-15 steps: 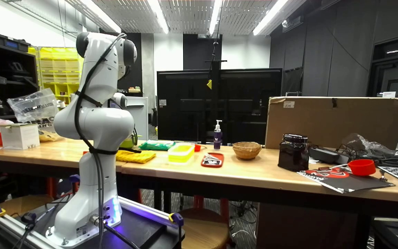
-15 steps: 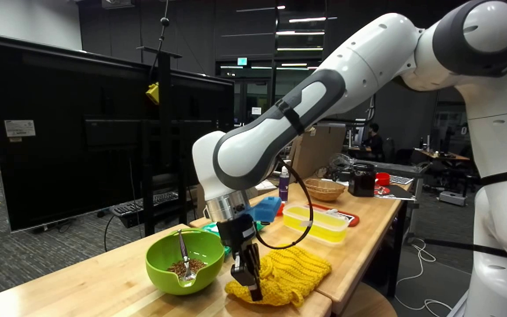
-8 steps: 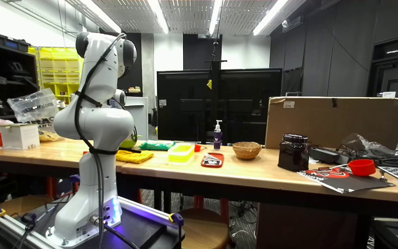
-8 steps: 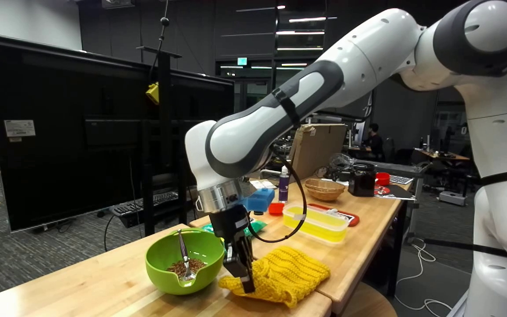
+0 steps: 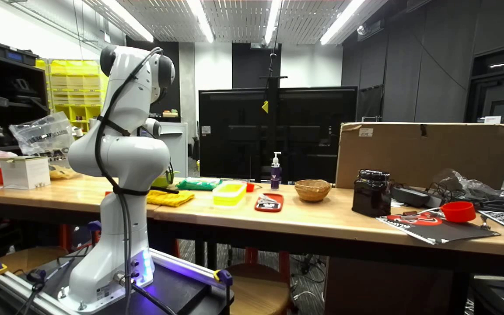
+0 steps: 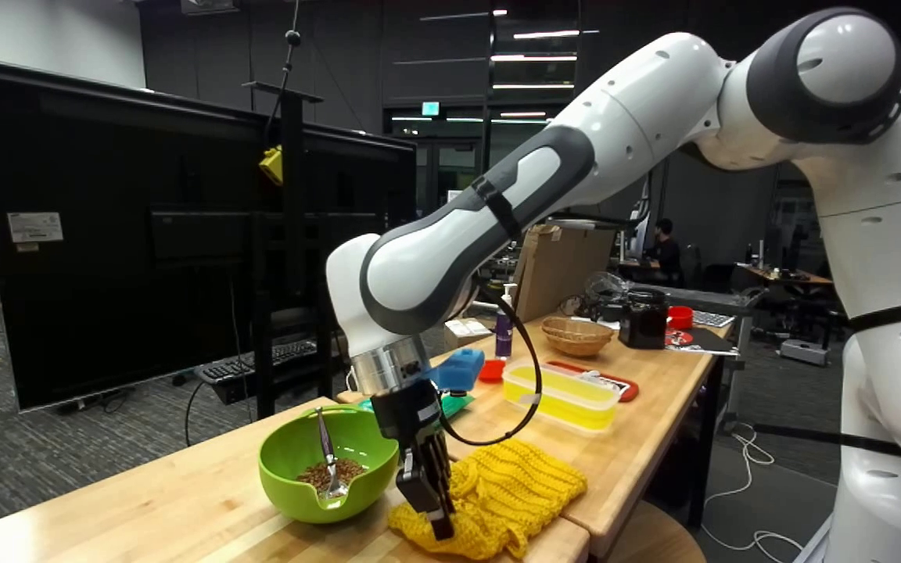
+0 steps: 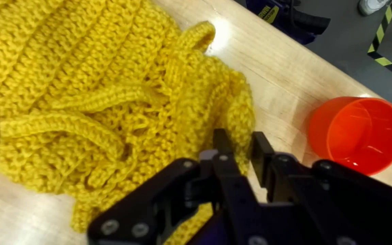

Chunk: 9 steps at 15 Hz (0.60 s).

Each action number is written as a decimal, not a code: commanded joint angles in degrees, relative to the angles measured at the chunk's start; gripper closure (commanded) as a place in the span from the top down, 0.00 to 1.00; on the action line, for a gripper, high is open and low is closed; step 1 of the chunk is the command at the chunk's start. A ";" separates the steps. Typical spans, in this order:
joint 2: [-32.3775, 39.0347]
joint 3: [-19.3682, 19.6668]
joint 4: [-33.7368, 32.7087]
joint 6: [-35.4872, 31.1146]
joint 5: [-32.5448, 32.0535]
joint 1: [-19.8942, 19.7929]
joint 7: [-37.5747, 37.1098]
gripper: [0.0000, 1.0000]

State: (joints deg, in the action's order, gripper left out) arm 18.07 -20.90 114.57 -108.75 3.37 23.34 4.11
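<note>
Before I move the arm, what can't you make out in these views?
Grip: whether the gripper pinches the yellow cloth; blurred in the wrist view.
Cloth underside: hidden beneath its folds, all views.
Cloth's upper left: cut off by the wrist view's edges.
Gripper: behind the arm in an exterior view.
Pump bottle: finer lettering too small, both exterior views.

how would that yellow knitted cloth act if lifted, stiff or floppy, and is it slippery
The yellow knitted cloth will likely be floppy, since it lies soft and rumpled. Its coarse, ribbed stitches suggest it won't be slippery. The loop at its edge might snag.
</note>
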 commanded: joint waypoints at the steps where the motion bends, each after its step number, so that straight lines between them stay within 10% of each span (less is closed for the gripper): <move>1: 0.98 0.07 -1.19 0.10 0.11 -0.48 1.15 0.52; 9: -1.67 1.94 -1.42 0.88 -1.28 -1.72 -0.64 1.00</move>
State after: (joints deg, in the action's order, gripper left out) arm 18.64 -19.72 112.78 -108.74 3.31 22.26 4.42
